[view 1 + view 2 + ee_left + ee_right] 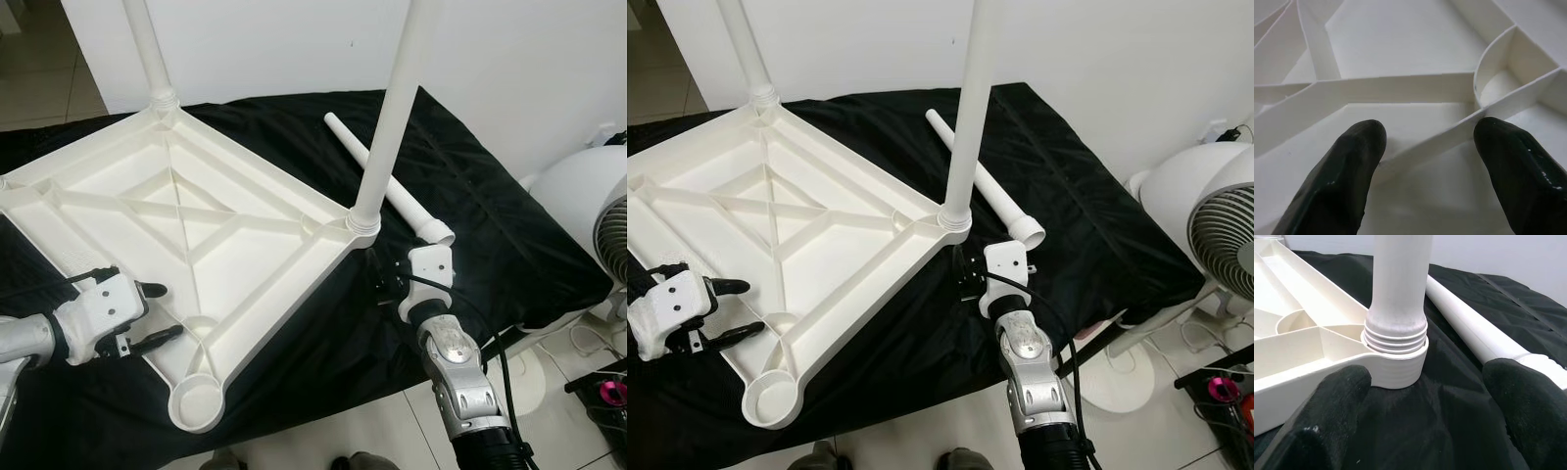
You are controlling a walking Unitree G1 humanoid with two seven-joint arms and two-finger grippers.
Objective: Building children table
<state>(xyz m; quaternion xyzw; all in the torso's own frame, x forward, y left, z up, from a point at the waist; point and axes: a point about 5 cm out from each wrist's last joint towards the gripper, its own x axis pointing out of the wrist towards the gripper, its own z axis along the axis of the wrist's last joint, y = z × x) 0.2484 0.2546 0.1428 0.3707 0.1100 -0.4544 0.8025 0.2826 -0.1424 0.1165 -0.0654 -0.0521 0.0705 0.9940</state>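
black cloth (490, 225): covers the work surface, everything sits on it
tabletop (127, 211): white plastic, upside down on the cloth, ribbed underside up; landmark for the rest
fan (1215, 230): white, off the cloth's right side, well apart from the tabletop
screwed leg, right corner (390, 117): upright in the tabletop's right corner socket, threads partly showing at the collar in the right wrist view
screwed leg, far corner (147, 49): upright in the tabletop's far corner
loose leg (387, 181): lying flat on the cloth just beside the right corner, behind the upright leg
empty socket (196, 401): near corner of the tabletop, no leg in it
right gripper (1425, 391): fingers spread, low on the cloth just short of the right corner socket, holding nothing
left gripper (157, 313): fingers spread, at the tabletop's near-left edge, over a rib, gripping nothing
risk: right corner leg looks not fully seated; bumping it could tip or cross-thread it; loose leg is round, may roll on the cloth when grabbed
hidden: both upright legs cut off at the top; left corner of the tabletop cut off, cannot tell if a leg is there
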